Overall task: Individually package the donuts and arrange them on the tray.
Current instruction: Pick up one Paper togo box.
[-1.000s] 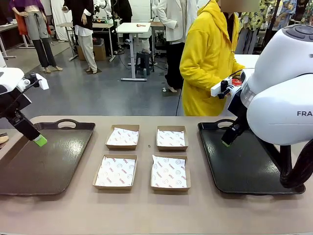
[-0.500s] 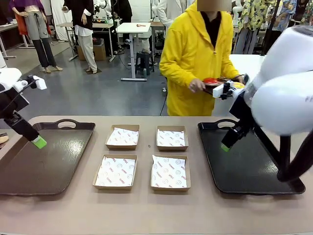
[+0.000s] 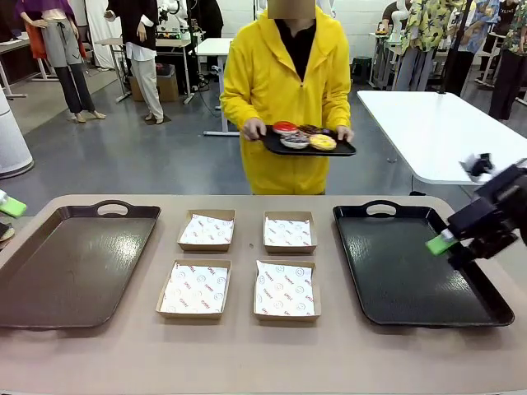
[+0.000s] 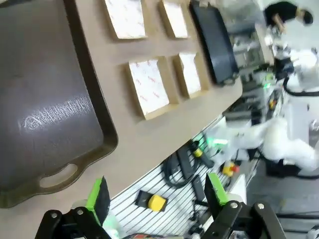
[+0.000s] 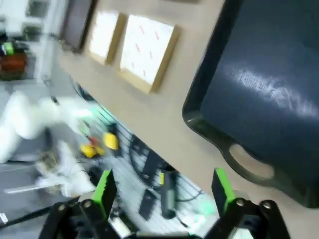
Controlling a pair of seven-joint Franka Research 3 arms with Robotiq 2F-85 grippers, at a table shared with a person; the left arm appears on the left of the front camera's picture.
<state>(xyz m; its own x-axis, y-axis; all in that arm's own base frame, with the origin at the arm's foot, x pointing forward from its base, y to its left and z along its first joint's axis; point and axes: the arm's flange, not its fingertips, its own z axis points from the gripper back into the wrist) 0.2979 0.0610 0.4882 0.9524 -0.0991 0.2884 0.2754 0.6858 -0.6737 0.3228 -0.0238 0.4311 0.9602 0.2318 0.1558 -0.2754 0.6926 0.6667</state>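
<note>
The left tool (image 4: 157, 198) has its fingers wide apart with nothing between them, and hangs off the left end of the counter (image 3: 247, 354). In its wrist view the brown tray (image 4: 45, 99) is nearest ahead of it. The four paper-lined boxes (image 4: 148, 85) come next and the black tray (image 4: 214, 42) is farthest. The right tool (image 3: 447, 248) also has its fingers apart and empty. It sits just over the black tray's right rim. In the right wrist view that tray's handle is just ahead of the fingers, with two boxes beyond it.

The donuts (image 3: 300, 136), four of them, are well apart from both tools, past the counter's far edge. In the front view they are up and left of the right tool, roughly between the two tools. They sit on a small dark tray (image 3: 346, 151) that a person in a yellow hoodie (image 3: 284, 74) holds with both hands (image 3: 254, 128). The red donut (image 3: 285, 127) and chocolate donut (image 3: 310, 129) are at the back. The white-sprinkled donut (image 3: 294, 141) and yellow-iced donut (image 3: 323, 141) are at the front.
</note>
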